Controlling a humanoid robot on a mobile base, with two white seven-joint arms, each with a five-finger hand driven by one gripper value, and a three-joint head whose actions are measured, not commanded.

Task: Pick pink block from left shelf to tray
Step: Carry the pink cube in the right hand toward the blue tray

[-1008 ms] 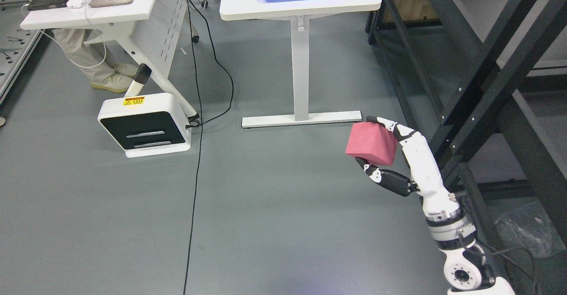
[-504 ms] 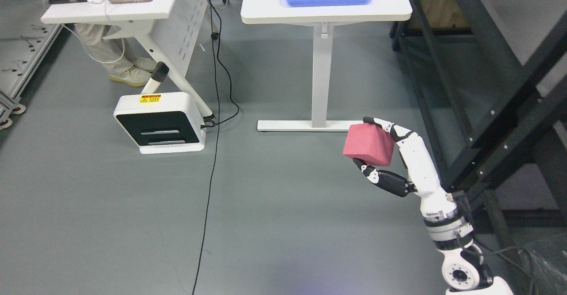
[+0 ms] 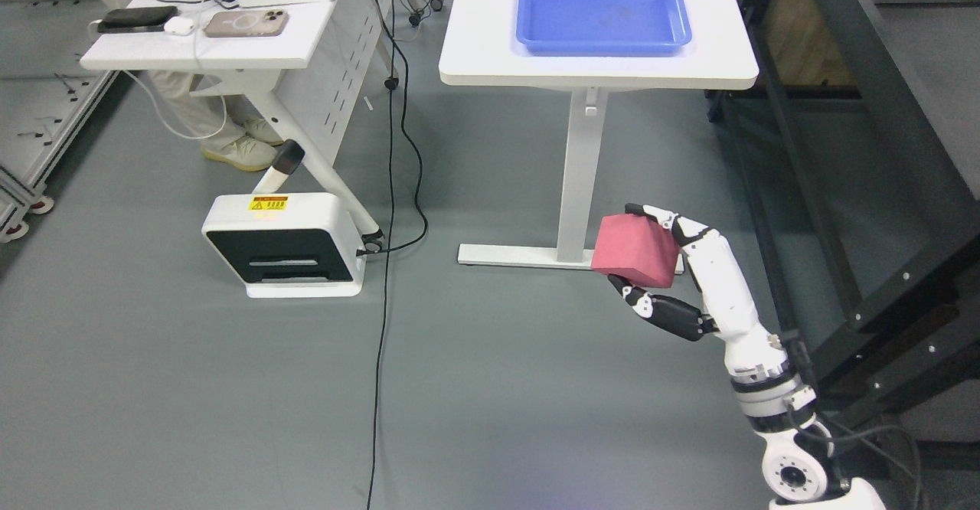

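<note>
My right hand (image 3: 647,253) comes up from the lower right and is shut on the pink block (image 3: 634,250), a cube held in the air above the grey floor. Fingers wrap over its top right edge and the thumb presses under its lower side. The blue tray (image 3: 603,45) lies empty on a white table (image 3: 490,58) at the top middle, well beyond the block. My left arm is out of view.
A dark metal shelf frame (image 3: 880,188) runs down the right side. The table's white leg and foot (image 3: 574,188) stand just behind the block. A white box unit (image 3: 282,243), a black cable (image 3: 387,280) and a desk with phones (image 3: 207,43) are left, with a person's legs (image 3: 230,142) behind.
The whole picture has shifted down and right, so the camera has moved toward the tray table. The block stays gripped in my right hand at about the same spot in view.
</note>
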